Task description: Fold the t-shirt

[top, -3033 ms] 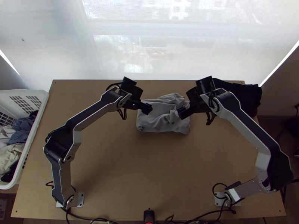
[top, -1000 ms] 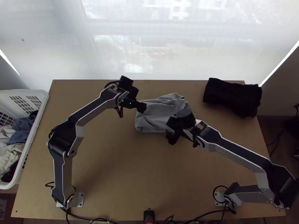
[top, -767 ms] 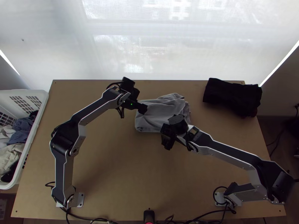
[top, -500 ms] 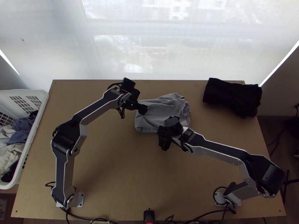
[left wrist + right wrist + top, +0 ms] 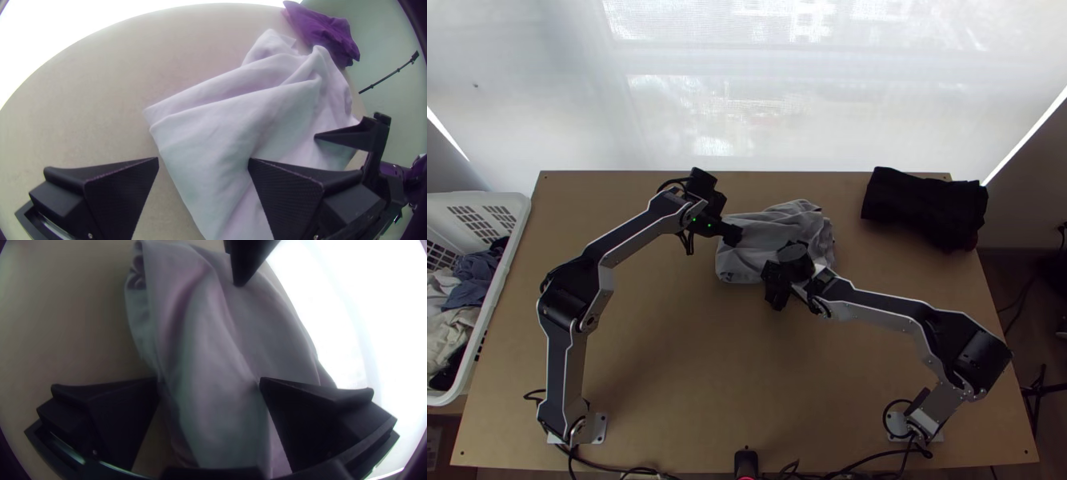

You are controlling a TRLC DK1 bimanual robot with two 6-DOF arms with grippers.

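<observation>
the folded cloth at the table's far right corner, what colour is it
Black, best seen in the top view, where the cloth lies.

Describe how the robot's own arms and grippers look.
The left arm and right arm have silver-grey links with black faces, black joints and looping black cables; green lights glow near the left wrist. Left gripper and right gripper each have two wide, flat, black fingers.

Bright daylight glares through the pale blind [image 5: 747, 104] at twelve o'clock. My wrist views bow outward, corners dark.
</observation>
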